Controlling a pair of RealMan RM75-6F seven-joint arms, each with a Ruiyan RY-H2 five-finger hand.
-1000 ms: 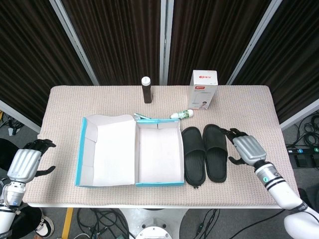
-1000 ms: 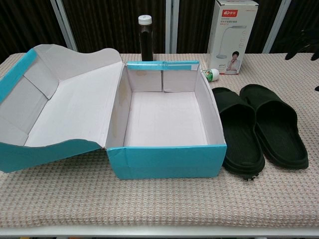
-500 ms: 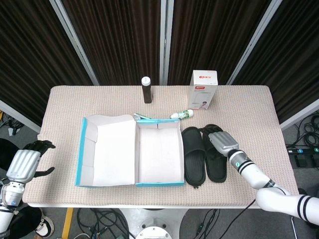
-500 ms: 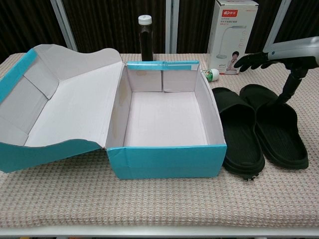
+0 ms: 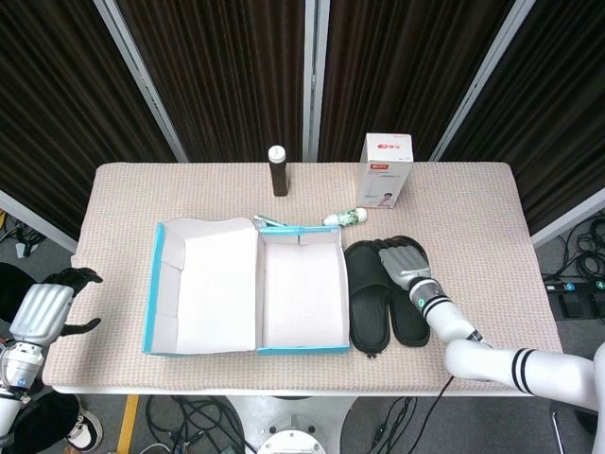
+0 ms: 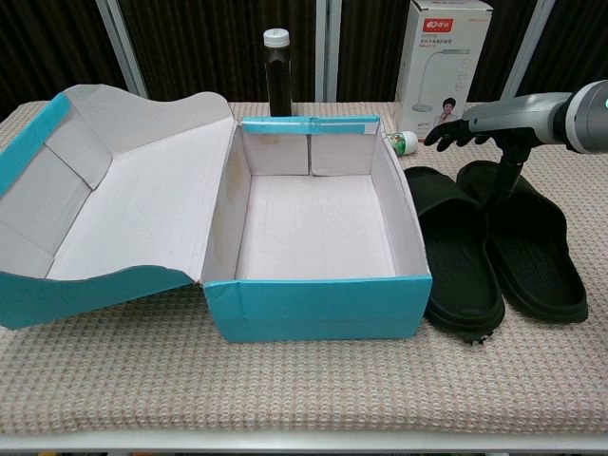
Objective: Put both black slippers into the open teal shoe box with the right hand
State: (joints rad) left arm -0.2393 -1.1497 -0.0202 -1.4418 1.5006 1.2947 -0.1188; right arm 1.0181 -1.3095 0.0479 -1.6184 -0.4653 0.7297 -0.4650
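Note:
Two black slippers lie side by side right of the box: the nearer-to-box slipper and the outer slipper. The open teal shoe box has nothing inside it. My right hand hovers over the toe ends of the slippers with its fingers spread toward the box; its thumb points down at the outer slipper's strap. It holds nothing. My left hand hangs off the table's left edge, fingers loosely curled and apart, holding nothing.
The box lid lies folded out to the left. Behind the box stand a dark bottle and a white carton. A small white-capped tube lies by the box's back right corner.
My right hand has swung left, from beside the outer slipper to above the toes of both slippers. The slippers and box have not moved. The left hand barely shifted.

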